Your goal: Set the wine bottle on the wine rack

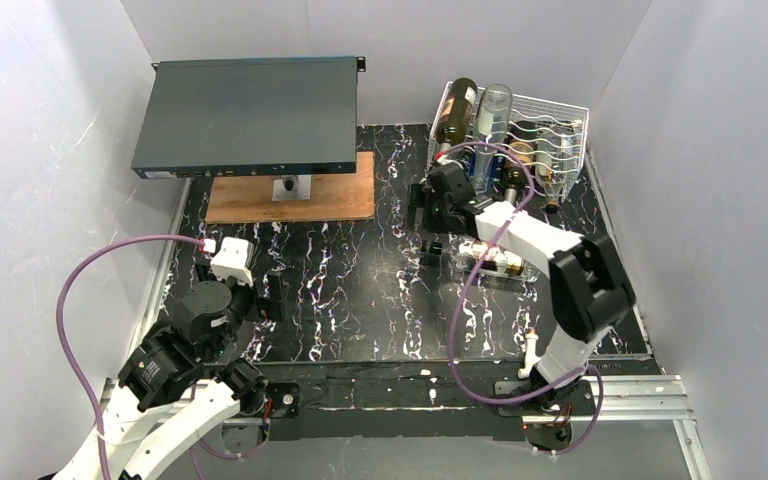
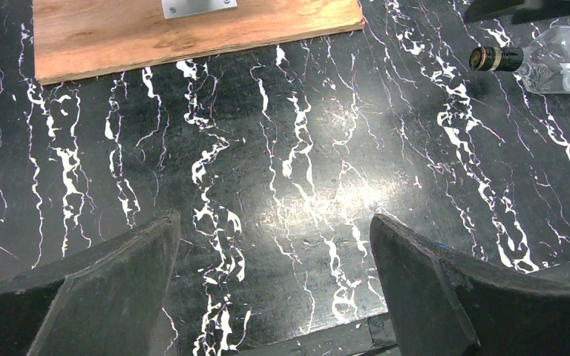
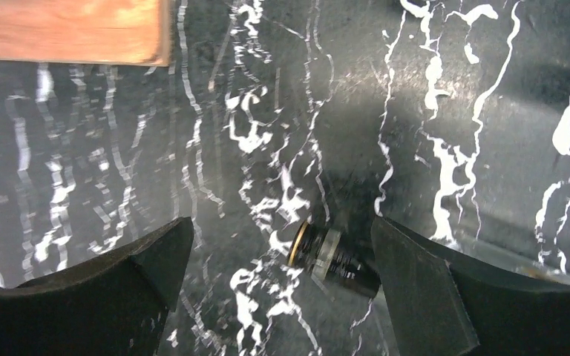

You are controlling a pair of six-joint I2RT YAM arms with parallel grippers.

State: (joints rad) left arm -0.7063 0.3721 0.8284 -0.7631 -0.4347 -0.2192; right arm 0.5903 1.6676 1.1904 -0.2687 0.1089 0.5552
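Wine bottle: lying flat right of centre in the top view, dark cap pointing left.
Wine rack: standing upper right, holding other bottles.
Left gripper: fingers standing apart, gripping nothing.
Right gripper: fingers standing apart, above the dark cap.

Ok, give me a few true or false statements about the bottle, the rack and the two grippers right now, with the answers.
1. The clear bottle lies on its side on the table. True.
2. The wine rack is empty. False: it already holds several bottles.
3. The left gripper and the right gripper are both open. True.
4. The right gripper clamps the clear bottle's neck. False: its jaws stand open, with the cap lying below them, not gripped.
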